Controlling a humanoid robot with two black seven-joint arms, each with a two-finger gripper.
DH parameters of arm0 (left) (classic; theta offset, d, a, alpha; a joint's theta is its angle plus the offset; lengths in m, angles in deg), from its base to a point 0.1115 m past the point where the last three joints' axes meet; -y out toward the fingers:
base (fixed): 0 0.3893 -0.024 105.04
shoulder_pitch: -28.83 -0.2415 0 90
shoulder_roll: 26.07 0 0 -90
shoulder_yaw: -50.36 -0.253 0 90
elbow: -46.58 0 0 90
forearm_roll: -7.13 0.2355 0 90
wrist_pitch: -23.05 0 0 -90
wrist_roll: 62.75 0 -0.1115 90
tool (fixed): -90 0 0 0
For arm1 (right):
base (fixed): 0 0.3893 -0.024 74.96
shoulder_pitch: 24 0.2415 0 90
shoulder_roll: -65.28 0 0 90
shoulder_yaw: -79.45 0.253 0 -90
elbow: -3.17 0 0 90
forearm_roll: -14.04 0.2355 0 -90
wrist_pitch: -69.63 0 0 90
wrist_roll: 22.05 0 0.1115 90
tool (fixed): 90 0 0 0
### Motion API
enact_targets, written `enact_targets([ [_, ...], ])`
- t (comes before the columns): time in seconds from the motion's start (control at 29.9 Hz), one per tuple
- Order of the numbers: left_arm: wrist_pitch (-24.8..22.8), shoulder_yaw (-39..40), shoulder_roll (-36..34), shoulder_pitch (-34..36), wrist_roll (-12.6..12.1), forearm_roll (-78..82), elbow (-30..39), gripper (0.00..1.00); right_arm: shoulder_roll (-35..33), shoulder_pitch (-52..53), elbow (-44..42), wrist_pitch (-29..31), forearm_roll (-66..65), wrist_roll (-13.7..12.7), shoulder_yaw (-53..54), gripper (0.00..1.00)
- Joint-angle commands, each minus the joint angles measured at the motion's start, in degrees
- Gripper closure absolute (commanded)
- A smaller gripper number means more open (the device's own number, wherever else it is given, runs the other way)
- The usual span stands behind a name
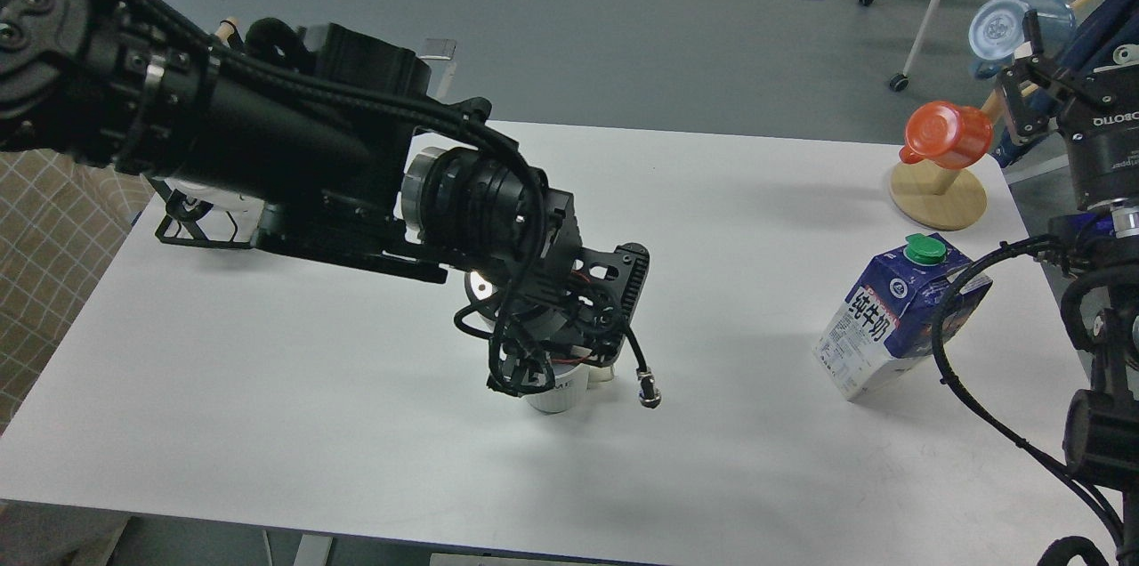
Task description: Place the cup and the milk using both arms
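Observation:
A white cup (558, 392) sits under my left gripper (556, 363) at the table's middle. Only the cup's lower body and a bit of its handle show below the dark wrist. The fingers are mostly hidden, but the cup does not move along with the gripper, so it looks released. A blue and white milk carton (890, 321) with a green cap stands tilted near the right edge. My right gripper (1023, 72) is raised past the table's far right corner, well above and behind the carton, with its fingers spread and empty.
A wooden cup rack (939, 197) stands at the table's (267, 388) far right corner with a red cup (948, 134) and a pale blue cup (1005, 28) on its pegs. A black wire stand (191, 232) sits at the left, behind my arm. A chair stands on the floor beyond.

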Motion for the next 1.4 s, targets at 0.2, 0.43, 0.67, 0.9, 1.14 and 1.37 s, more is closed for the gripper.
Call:
enact_targets([
  [0.2, 0.01, 17.79, -13.51, 4.95, 0.01, -18.69, -10.69, 0.17, -0.53, -0.61, 0.52, 0.0, 0.0, -0.28, -0.09, 0.0],
  [0.43, 0.01, 33.45, -29.18, -5.06, -0.61, -47.79, -24.5, 0.11, -2.37, -2.37, 2.81, 0.0, 0.0, -0.72, -0.09, 0.0],
  [0.67, 0.01, 46.02, -34.02, -20.6, -0.69, -72.39, -38.29, 0.04, -4.74, -7.54, 9.03, 0.0, 0.08, -0.72, 0.0, 0.0],
  [0.9, 0.01, 56.47, -33.58, -35.1, -0.96, -91.01, -44.56, 0.04, -6.85, -21.85, 19.76, 0.0, 11.93, -2.74, -0.09, 0.0],
  [1.14, 0.01, 67.83, -32.88, -47.07, -4.12, -102.74, -43.59, 0.04, -6.86, -32.42, 23.99, 0.0, 14.76, -2.74, 1.32, 0.0],
  [1.37, 0.01, 71.52, -33.84, -53.41, -4.3, -102.92, -37.89, 0.04, -5.37, -43.92, 23.38, 0.0, 23.46, -2.74, 0.8, 0.0],
])
